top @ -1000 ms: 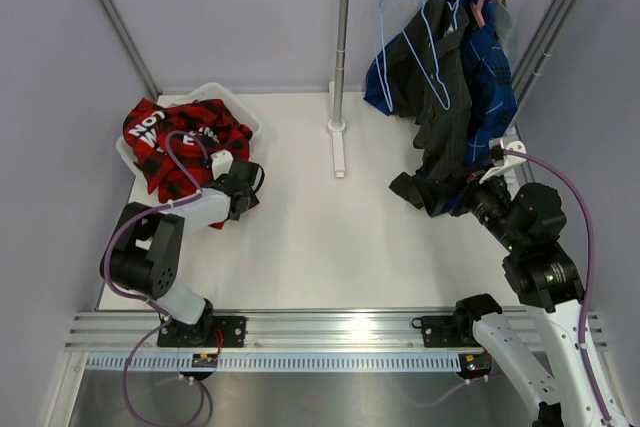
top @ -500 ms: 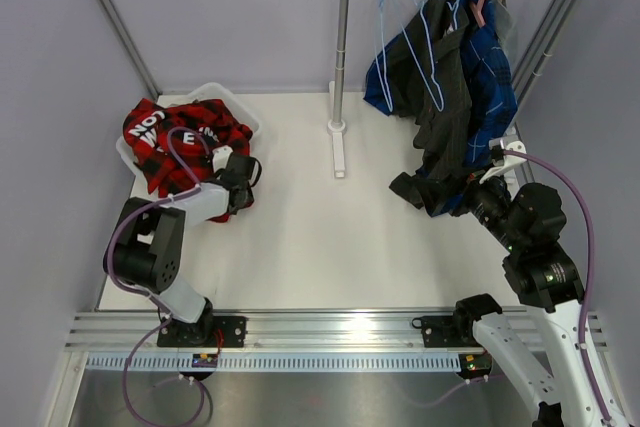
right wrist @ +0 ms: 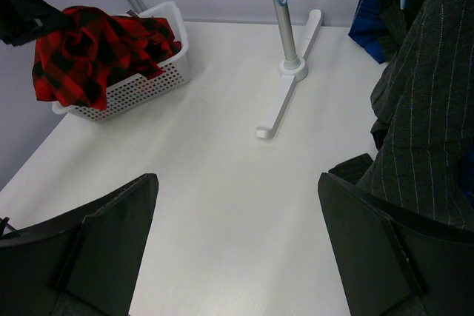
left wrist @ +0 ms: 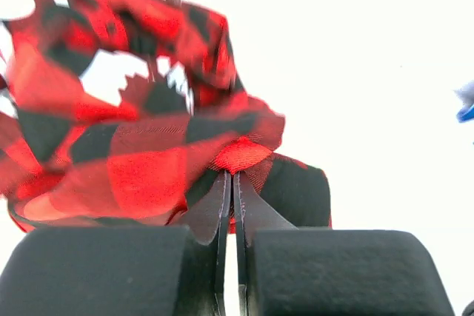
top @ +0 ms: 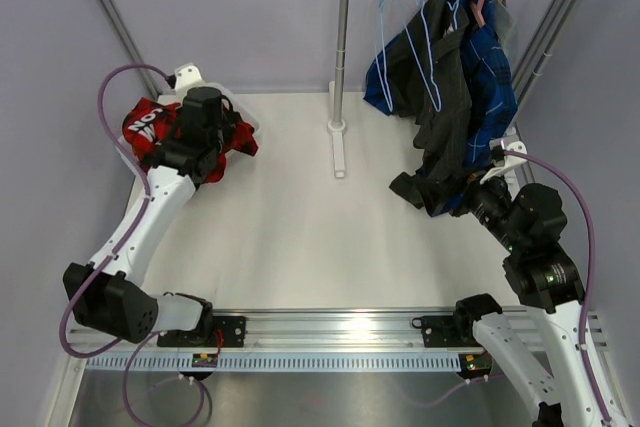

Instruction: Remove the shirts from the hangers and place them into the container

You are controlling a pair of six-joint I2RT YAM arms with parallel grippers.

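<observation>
Left gripper [left wrist: 231, 183]: clamped tight on a fold of the red-and-black shirt [left wrist: 141, 146], which is held over the container [right wrist: 137, 88]. Right gripper [right wrist: 237, 183]: wide apart, empty, nearer arm to the hanging dark grey shirt [right wrist: 429, 123].

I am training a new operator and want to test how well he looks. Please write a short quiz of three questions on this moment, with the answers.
1. True or false: the left gripper is shut on a fold of the red-and-black shirt.
2. Choose one. The right gripper is: A) open and holding nothing; B) shut on cloth; C) out of every view.
3. Fill the gap: seen from the robot, the white basket stands at the far ___ corner of the table.

Key: 1 true; 2 A; 3 left.
</observation>
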